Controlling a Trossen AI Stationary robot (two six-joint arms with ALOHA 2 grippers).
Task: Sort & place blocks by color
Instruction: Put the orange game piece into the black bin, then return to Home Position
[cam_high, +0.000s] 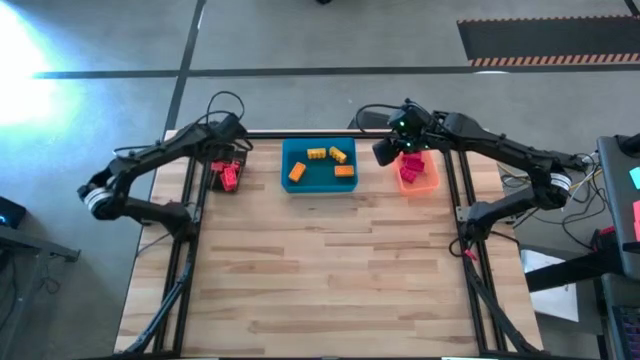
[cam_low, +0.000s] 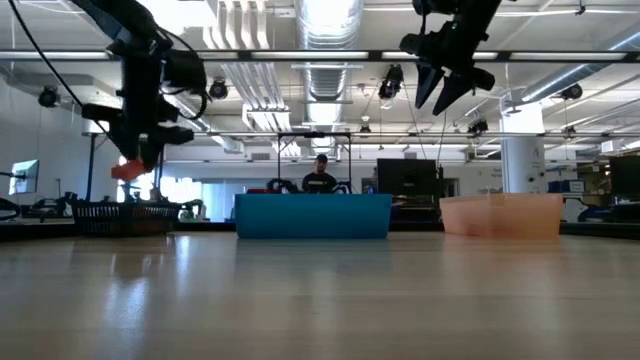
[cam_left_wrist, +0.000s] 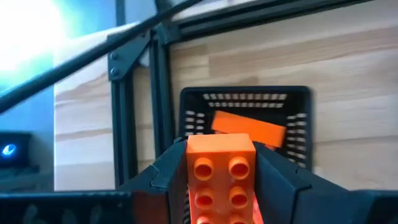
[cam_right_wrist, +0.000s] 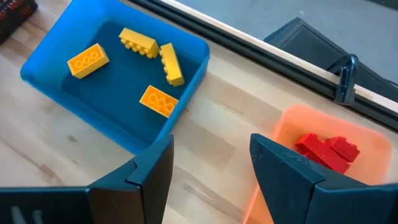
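Two grippers hang above the far edge of the table (cam_high: 320, 270). Nearest to its own camera, the left gripper (cam_left_wrist: 221, 186) is clamped on a red brick (cam_left_wrist: 221, 177), gripped across its long sides, studs showing, over the black basket (cam_left_wrist: 245, 102), where another brick (cam_left_wrist: 249, 129) already lies. The brick looks light, stiff and smooth, so a side pinch should hold, though it may slip if squeezed off-centre. Farther along, four yellow bricks (cam_high: 318, 154) sit in the blue tray (cam_high: 290, 185). Beyond that, the right gripper (cam_right_wrist: 211, 165) hovers empty with fingers spread above the orange tray (cam_right_wrist: 292, 121), which holds the pink bricks (cam_right_wrist: 326, 149).
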